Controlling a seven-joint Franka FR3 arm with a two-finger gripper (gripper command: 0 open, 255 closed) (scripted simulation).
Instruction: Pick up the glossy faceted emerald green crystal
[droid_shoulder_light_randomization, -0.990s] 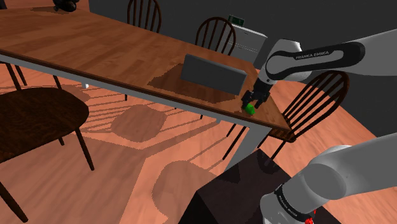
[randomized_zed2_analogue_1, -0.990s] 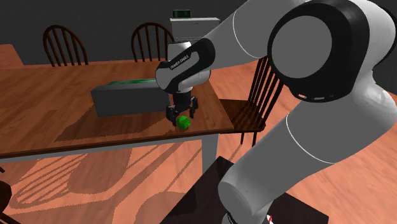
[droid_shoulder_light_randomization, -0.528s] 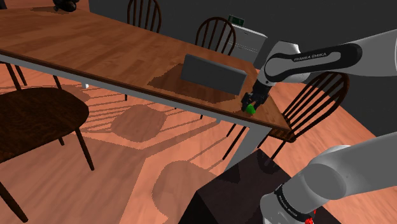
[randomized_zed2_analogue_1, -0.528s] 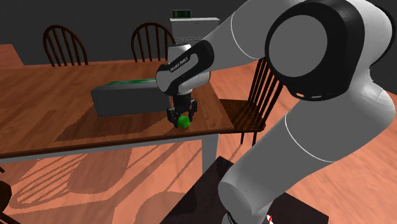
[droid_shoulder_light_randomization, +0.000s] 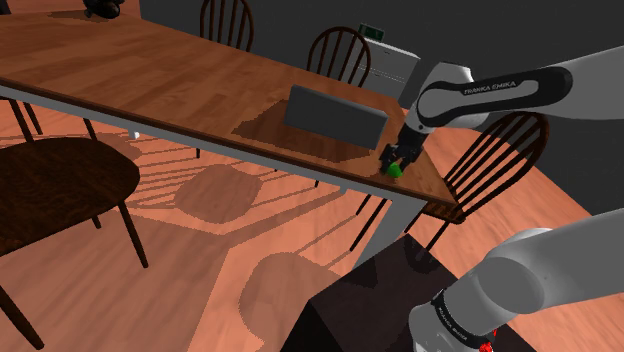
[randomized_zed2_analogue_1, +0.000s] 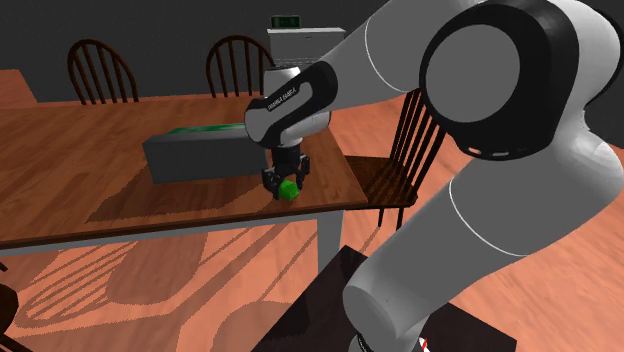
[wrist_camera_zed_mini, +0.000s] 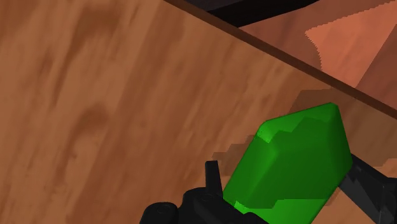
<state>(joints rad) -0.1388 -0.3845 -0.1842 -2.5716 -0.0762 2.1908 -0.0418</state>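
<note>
1. Since a second ago, we are seeing the jaws closing from a wider stance onto the green crystal (droid_shoulder_light_randomization: 396, 170), which is sitting slightly higher in both outside views.
2. We are now seeing the jaws clasping the crystal (wrist_camera_zed_mini: 299, 159), with a black finger (wrist_camera_zed_mini: 213, 181) pressing on each side.
3. We are finding the crystal (randomized_zed2_analogue_1: 289, 189) near the end corner of the wooden table (droid_shoulder_light_randomization: 150, 80), close to its front edge; we cannot tell whether it is touching the wood.
4. We are noting a grey box (droid_shoulder_light_randomization: 333, 115) lying on the table near the crystal, towards the shoulder view's left.
5. We are watching the white arm (droid_shoulder_light_randomization: 500, 90) reaching in from the shoulder view's right.
</note>
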